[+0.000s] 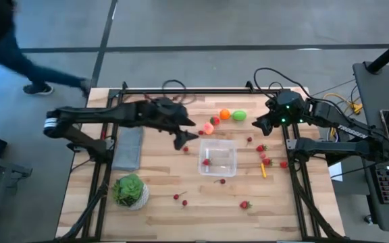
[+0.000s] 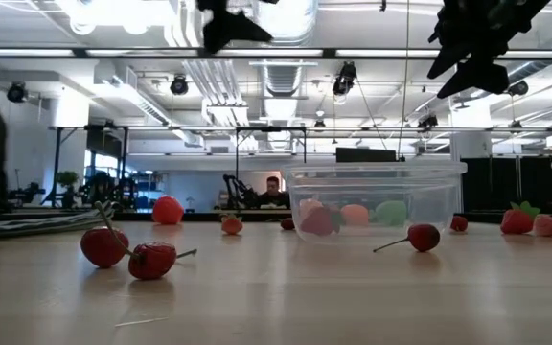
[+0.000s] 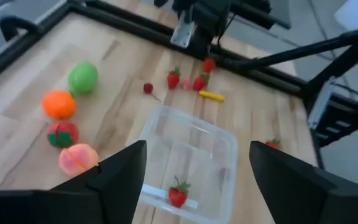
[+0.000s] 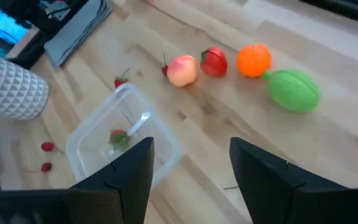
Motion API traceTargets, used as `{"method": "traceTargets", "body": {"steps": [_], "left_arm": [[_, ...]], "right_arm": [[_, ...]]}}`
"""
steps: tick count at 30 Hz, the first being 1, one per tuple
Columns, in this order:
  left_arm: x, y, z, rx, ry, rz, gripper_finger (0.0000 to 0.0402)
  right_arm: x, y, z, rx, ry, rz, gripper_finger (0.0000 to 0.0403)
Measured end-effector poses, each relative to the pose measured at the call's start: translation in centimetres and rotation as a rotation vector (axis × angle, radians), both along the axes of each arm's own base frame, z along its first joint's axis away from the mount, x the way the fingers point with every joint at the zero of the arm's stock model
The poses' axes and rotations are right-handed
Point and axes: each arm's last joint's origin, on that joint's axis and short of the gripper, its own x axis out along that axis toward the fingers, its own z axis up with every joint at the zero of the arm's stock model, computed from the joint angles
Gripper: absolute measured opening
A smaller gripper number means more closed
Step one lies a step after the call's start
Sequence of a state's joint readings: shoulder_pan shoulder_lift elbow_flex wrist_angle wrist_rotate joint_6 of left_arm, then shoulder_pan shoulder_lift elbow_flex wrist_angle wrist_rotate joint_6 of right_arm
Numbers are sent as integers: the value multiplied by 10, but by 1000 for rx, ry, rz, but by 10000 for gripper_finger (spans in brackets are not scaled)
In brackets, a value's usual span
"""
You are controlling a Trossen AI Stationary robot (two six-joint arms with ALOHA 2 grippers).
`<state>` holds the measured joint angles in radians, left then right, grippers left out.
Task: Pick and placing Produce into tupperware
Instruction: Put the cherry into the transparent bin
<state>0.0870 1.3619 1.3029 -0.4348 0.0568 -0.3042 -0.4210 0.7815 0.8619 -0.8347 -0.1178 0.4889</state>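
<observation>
The clear tupperware point(image 1: 219, 157) stands mid-table with one small strawberry point(image 3: 178, 193) inside it. It also shows in the right wrist view point(image 4: 120, 146) and the low view point(image 2: 377, 199). A peach-pink lump point(image 1: 209, 127), a red one point(image 1: 215, 120), an orange one point(image 1: 225, 114) and a green one point(image 1: 239, 115) lie in a row at the far side. My left gripper point(image 1: 184, 138) is open and empty, in the air just left of the box. My right gripper point(image 1: 262, 125) is open and empty, in the air right of the green lump.
Strawberries point(image 1: 267, 160) and a yellow stick point(image 1: 263, 170) lie right of the box. Cherries point(image 1: 179, 197) and a strawberry point(image 1: 244, 204) lie toward the near edge. A grey slab point(image 1: 128, 147) and a leafy head in a white bowl point(image 1: 130, 191) are at the left. A person point(image 1: 5, 47) is beyond the far left corner.
</observation>
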Motion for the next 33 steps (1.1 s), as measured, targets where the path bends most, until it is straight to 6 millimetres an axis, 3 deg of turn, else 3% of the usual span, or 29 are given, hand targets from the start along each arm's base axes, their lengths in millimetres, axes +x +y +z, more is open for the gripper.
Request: {"method": "traceTargets", "body": {"steps": [4,7,12,15,21,26,33], "left_arm": [[-26,0,13,-4,21,64,270],[-41,-1,11,-3,81,70,270],[-65,-4,-12,11,142,41,270],[-77,-6,-27,9,69,-13,270],[-103,-12,-59,-83,-85,-87,270],[-127,-14,-84,-120,-94,-67,270],[-147,-15,-100,-159,-137,-48,270]], "right_arm": [[1,-1,-2,-7,13,-7,203],[3,-1,-10,37,81,-25,203],[5,-3,-41,155,364,-64,203],[12,-6,-59,210,443,-117,203],[30,-13,-78,217,525,-148,203],[45,-18,-94,223,581,-127,203],[62,-24,-119,247,676,-111,203]]}}
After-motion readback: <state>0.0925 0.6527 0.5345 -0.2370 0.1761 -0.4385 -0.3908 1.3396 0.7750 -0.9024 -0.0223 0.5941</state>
